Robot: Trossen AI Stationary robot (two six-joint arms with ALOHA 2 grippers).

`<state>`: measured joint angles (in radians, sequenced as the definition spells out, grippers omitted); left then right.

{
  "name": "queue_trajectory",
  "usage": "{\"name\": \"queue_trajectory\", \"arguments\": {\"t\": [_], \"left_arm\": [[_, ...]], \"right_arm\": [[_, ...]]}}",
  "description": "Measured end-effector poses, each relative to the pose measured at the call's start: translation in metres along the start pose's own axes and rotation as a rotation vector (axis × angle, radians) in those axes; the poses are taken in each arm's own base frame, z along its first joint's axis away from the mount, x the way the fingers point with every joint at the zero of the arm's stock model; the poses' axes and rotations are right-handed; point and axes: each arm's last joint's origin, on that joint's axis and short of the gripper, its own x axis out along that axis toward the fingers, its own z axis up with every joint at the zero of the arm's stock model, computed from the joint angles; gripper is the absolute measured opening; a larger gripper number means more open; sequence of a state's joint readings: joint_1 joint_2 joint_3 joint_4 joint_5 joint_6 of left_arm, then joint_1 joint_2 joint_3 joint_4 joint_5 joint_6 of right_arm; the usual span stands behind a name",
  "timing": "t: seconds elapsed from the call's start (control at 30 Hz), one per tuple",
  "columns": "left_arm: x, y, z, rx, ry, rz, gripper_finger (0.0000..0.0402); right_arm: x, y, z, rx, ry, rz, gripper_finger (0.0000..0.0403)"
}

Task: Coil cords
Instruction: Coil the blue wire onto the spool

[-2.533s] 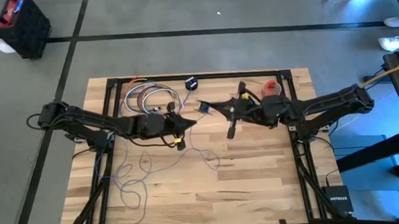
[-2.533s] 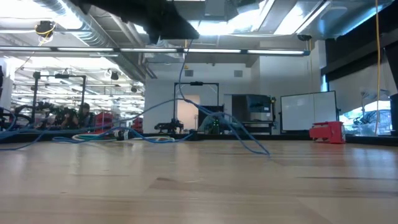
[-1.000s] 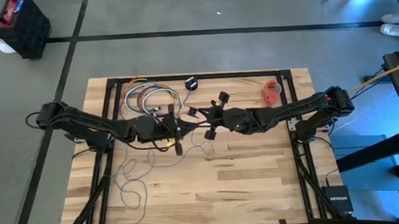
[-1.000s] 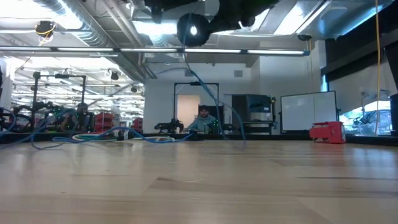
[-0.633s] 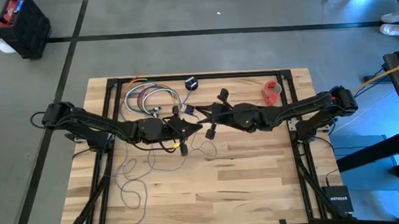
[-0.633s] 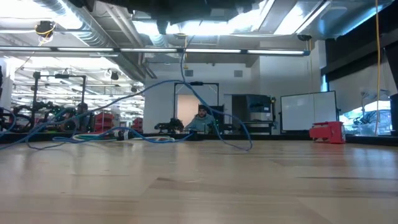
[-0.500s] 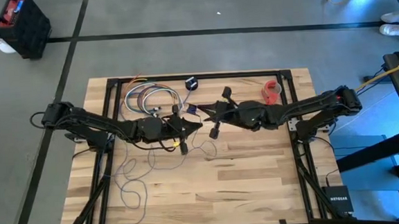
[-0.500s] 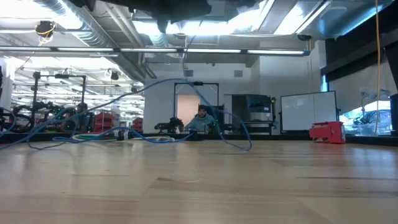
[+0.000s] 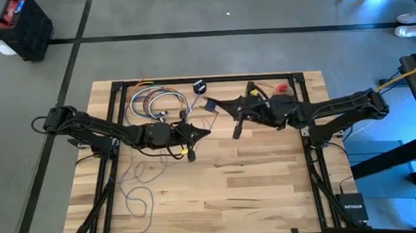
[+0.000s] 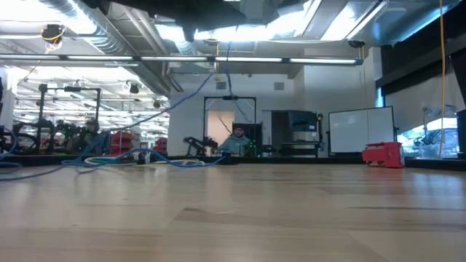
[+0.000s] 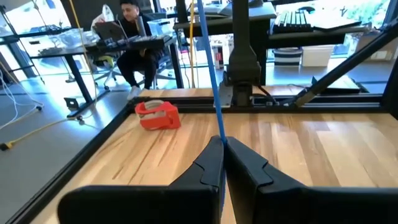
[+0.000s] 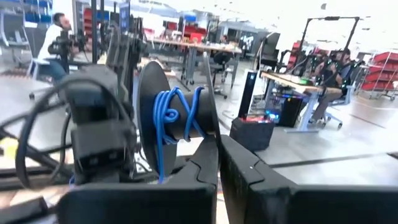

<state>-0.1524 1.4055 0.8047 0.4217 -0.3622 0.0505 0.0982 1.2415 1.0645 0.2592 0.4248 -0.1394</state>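
Slack has gone out of the cord in the last half second: the loops that lay on the table just in front of the two hands are now drawn up, and only the loose tangle well behind and below the left hand remains on the wood. That left hand has barely moved; its fingers are closed on the thin blue line, which runs taut up and away from its tips in its wrist view. The right hand has moved only slightly toward the far edge, near the red tape roll, and is closed on the black puck, with several blue turns already wrapped round the puck's hub. Judging by this, winding is under way but far from finished, since most of the cord is unwound. Beyond the left hand sits the multicoloured wire bundle. Writing: only "NETGEAR" on the box off the table's right corner.
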Motion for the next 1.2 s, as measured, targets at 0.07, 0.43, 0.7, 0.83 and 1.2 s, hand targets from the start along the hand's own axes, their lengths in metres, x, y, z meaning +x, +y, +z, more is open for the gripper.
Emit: {"name": "queue_trajectory", "arguments": {"t": [0.07, 0.43, 0.7, 0.83, 1.2], "left_arm": [[0.0, 0.0, -0.001, 0.001, 0.005, 0.0, 0.0005], [-0.014, 0.007, -0.003, 0.079, 0.115, 0.029, 0.0005], [-0.044, 0.025, 0.01, 0.078, 0.172, 0.124, 0.0005], [-0.065, 0.033, 0.019, 0.073, 0.166, 0.123, 0.0005], [-0.111, 0.051, 0.05, -0.014, -0.015, 0.135, 0.0005]], "right_arm": [[-0.003, -0.002, 0.004, 0.006, -0.014, -0.002, 0.0008], [-0.008, -0.001, -0.002, -0.029, 0.074, 0.085, 0.0008], [-0.009, 0.0, -0.008, -0.052, 0.135, 0.137, 0.0008], [-0.01, 0.0, -0.014, -0.084, 0.205, 0.126, 0.0008], [0.001, 0.007, -0.042, -0.192, 0.367, 0.089, 0.0008]]}}
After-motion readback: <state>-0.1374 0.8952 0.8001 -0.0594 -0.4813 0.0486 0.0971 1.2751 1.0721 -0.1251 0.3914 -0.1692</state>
